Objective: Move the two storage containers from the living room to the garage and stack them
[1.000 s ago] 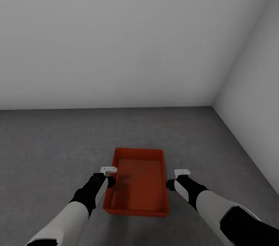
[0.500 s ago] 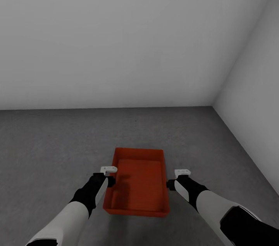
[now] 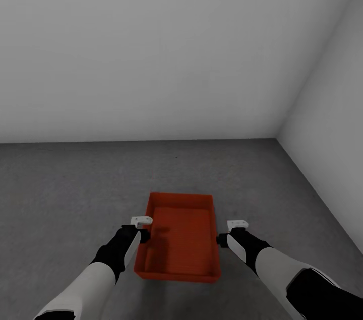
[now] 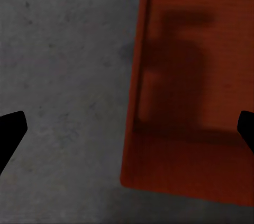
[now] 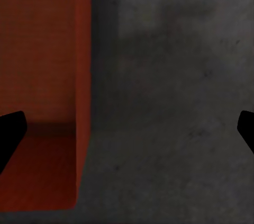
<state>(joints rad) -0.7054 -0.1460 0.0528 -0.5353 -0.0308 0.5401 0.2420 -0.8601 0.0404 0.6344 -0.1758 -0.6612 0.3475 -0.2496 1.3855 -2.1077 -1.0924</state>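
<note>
Looking down, head view: one orange bin [image 3: 179,242] sits on the grey concrete floor [image 3: 65,189], away from the right wall [image 3: 327,108]. Left hand [image 3: 142,229] hangs over the bin's left rim; right hand [image 3: 229,232] hangs just beside its right wall.

Left wrist view: fingertips [image 4: 10,131] spread wide, straddling the bin's left wall [image 4: 135,91], gripping nothing.

Right wrist view: fingertips [image 5: 10,128] spread wide, straddling the bin's right wall [image 5: 82,86], empty.
</note>
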